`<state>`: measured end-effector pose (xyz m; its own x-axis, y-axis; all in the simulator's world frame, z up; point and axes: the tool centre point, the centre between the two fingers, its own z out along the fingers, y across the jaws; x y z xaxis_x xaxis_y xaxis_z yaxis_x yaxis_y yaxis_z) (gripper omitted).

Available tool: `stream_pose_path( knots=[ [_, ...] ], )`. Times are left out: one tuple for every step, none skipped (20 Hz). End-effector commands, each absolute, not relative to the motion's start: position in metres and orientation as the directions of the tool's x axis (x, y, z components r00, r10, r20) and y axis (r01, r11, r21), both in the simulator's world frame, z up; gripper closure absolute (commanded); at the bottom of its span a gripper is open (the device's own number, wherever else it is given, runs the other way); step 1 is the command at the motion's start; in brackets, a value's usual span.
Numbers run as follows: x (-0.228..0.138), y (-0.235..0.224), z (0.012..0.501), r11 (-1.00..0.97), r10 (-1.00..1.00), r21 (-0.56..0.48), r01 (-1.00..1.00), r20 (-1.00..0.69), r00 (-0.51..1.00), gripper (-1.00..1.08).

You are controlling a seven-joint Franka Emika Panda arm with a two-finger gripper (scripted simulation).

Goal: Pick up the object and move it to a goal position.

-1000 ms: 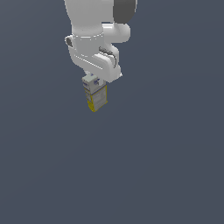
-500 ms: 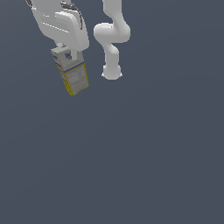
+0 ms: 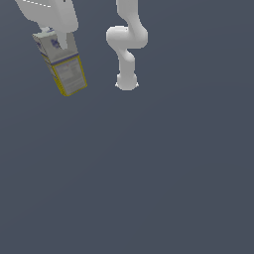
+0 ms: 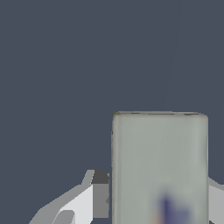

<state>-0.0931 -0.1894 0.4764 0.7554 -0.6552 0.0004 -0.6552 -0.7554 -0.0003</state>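
Exterior and wrist views of a single Franka arm; the end effector point(image 3: 55, 37), near the upper corner on the exterior view's left, pinches the object point(image 3: 62, 64) by its upper end; the object, a grey-white carton with yellow edges at its lower end, a printed label panel and a small blue mark, hangs tilted, clear of the dark grey desk point(image 3: 149, 173); in the wrist view the object point(image 4: 159, 166) fills the space between the fingers point(image 4: 99, 194), its blurred blue mark showing near the frame's edge; the arm's white base point(image 3: 126, 82) stands well apart, toward the exterior view's right.
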Motion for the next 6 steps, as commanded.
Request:
stream_pose_path(
  knots=[
    [-0.0933, -0.1944, 0.4823, -0.756, -0.654, 0.0, -0.654, 0.0, 0.756, 1.08],
    [-0.0934, -0.1957, 0.4837, -0.756, -0.654, 0.0, -0.654, 0.0, 0.756, 1.08],
    [-0.0934, -0.1967, 0.4848, -0.756, -0.654, 0.0, -0.654, 0.0, 0.756, 1.08],
    [-0.0934, -0.1974, 0.4855, -0.756, -0.654, 0.0, -0.654, 0.0, 0.756, 1.08],
    [-0.0934, -0.1978, 0.486, -0.756, -0.654, 0.0, -0.654, 0.0, 0.756, 1.08],
    [-0.0934, -0.1979, 0.4861, -0.756, -0.654, 0.0, -0.654, 0.0, 0.756, 1.08]
  ],
)
